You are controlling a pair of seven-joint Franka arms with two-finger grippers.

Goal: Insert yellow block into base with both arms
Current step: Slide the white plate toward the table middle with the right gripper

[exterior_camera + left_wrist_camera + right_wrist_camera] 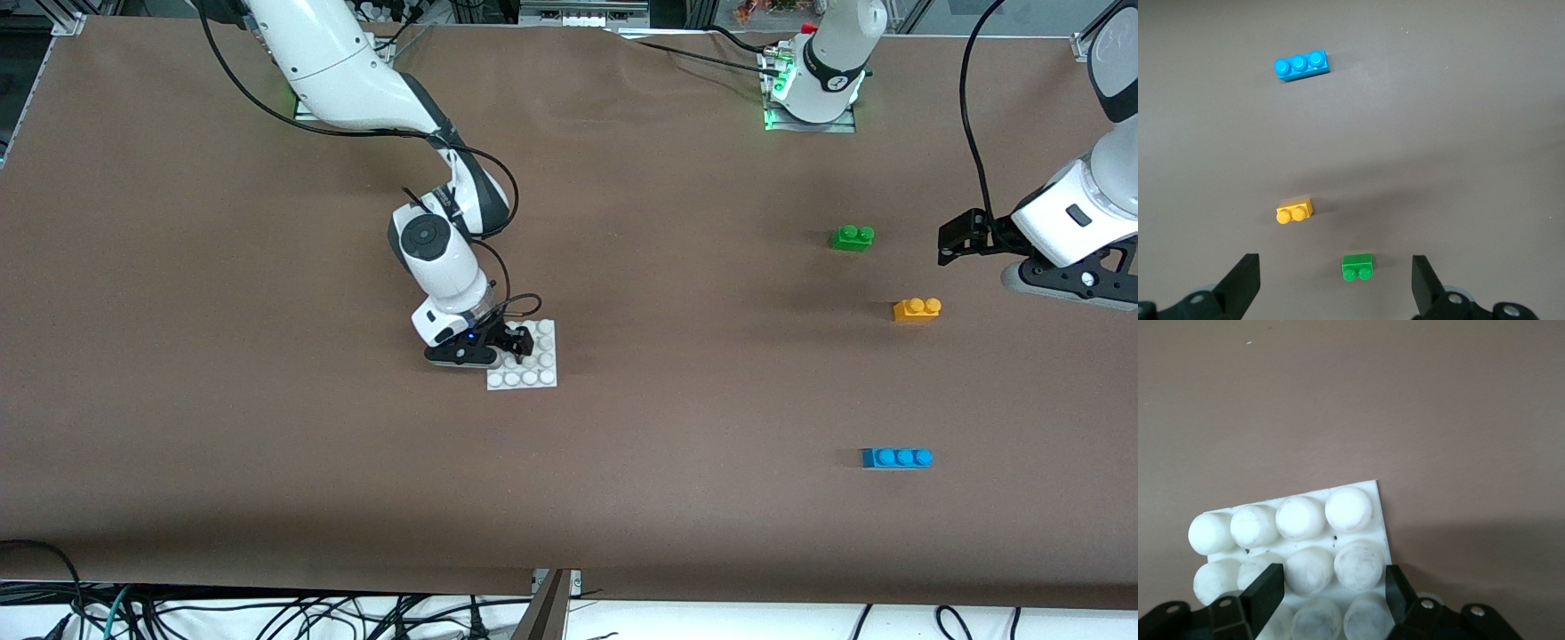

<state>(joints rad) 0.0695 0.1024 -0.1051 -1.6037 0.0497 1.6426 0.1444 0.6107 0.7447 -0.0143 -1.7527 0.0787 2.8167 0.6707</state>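
A: Where does the right pincer (518,345) stand?

B: Down on the base (533,373), its jaws drawn narrow over the studs at the edge toward the robots. In the right wrist view the two fingers (1265,593) flank a pair of studs, so I judge it is clamping the base (1338,520) to shift it across the desk (267,444).

A: And the left pincer (956,242)?

B: Spread wide, holding nothing, hanging above the desk at the left arm's end. From its own camera the yellow block (1295,212) lies just ahead of the fingertips, the green brick (1358,267) almost between them, the blue brick (1302,65) well past both.

A: So which step?

B: Shifting the base is under way; the pickup has not begun. Next, the left pincer should shift off the green brick (853,237), centre over the yellow block (917,309), drop and close across its short sides. Blue brick (897,458) stays out.
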